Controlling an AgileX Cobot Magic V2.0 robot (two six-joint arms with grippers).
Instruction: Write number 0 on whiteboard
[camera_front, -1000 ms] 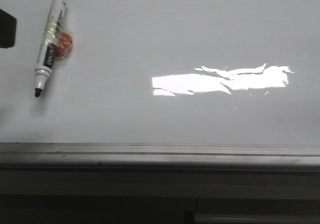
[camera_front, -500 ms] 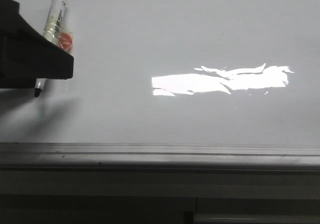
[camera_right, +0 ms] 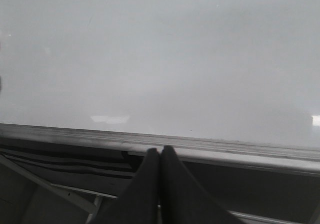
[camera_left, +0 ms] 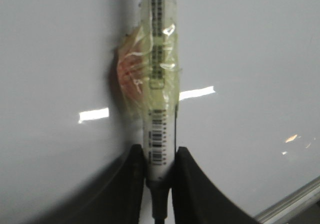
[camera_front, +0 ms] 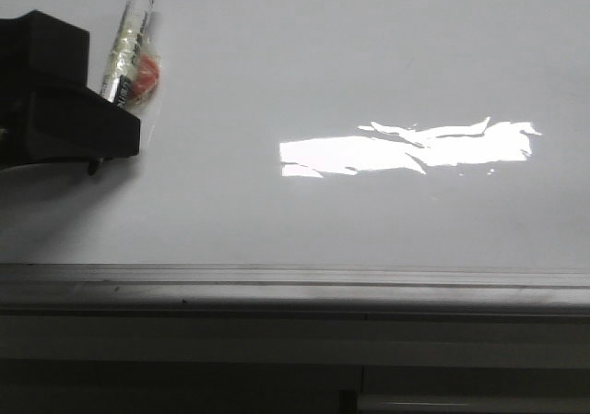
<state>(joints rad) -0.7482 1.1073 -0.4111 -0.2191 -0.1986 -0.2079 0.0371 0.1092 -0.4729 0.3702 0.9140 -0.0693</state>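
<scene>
The left gripper (camera_left: 159, 171) pinches a light, stiff white marker (camera_left: 159, 84) low on its barrel, nib below the jaws, over the glossy unmarked whiteboard (camera_front: 369, 64). The right gripper (camera_right: 160, 156) is closed, empty.

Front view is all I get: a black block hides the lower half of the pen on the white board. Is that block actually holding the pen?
Observer: Yes. The left wrist view shows the left pincer shut on the marker, one finger on each side of its barcoded barrel.
Visitor: And the orange thing beside it?
Observer: It is an orange lump bound to the marker's barrel under clear wrap.
Visitor: Is there a second pincer?
Observer: Yes. The right pincer, shut and holding nothing, hangs over the grey rail at the edge of the whiteboard.
</scene>
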